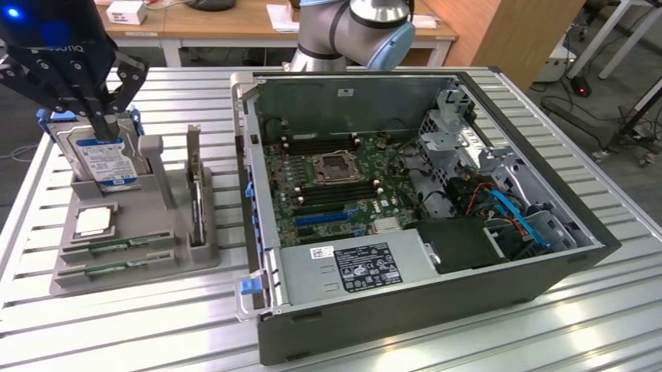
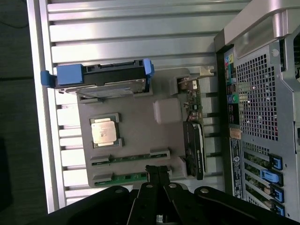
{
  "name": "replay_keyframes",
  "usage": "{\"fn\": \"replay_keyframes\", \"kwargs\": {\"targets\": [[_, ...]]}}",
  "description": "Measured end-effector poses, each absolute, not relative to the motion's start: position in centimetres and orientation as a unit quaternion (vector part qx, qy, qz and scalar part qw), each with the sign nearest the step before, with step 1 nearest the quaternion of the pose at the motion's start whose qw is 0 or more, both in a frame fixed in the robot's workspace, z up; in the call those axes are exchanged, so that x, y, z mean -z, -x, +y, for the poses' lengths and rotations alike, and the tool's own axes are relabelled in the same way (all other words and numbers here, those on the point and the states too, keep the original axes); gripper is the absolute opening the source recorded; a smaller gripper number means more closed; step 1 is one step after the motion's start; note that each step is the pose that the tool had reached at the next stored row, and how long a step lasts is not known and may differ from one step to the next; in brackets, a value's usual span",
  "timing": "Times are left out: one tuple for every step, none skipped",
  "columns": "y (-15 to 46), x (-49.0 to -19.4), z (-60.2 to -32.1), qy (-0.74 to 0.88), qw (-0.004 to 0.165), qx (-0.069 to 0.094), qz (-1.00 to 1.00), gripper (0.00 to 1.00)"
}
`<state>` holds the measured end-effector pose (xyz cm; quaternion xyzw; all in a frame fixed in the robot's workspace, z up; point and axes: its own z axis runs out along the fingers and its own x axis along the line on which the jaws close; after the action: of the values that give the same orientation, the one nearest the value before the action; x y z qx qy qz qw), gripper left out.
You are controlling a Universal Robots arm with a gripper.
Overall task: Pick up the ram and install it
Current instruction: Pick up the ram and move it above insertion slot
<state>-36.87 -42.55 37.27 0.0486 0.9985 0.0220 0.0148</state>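
You're at the approach step: your tool (image 2: 157,170), fingers together and empty, hovers over the grey holder (image 2: 136,129) near the ram (image 2: 125,177). A grasp needs them apart.

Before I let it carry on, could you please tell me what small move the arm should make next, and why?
Probably open the pincer. Its jaws are shut with nothing between them, and it hangs above the grey tray, where the ram sits in its slot, ungrasped. Shut jaws could not straddle the stick, so opening likely comes first.
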Motion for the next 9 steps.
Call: {"fn": "replay_keyframes", "kwargs": {"targets": [[36.87,-37.27,-42.55,-0.049,0.015,-0.022,0.998,0.09],[36.87,-37.27,-42.55,-0.049,0.015,-0.022,0.998,0.09],[36.87,-37.27,-42.55,-0.049,0.015,-0.022,0.998,0.09],[36.87,-37.27,-42.55,-0.049,0.015,-0.022,0.998,0.09],[36.87,-37.27,-42.55,-0.049,0.015,-0.022,0.998,0.09],[36.87,-37.27,-42.55,-0.048,0.015,-0.022,0.998,0.09],[36.88,-37.27,-42.55,-0.047,0.015,-0.022,0.999,0.09],[36.88,-37.26,-42.55,-0.046,0.015,-0.022,0.999,0.09],[36.89,-37.25,-42.55,-0.043,0.015,-0.022,0.999,0.09]]}}
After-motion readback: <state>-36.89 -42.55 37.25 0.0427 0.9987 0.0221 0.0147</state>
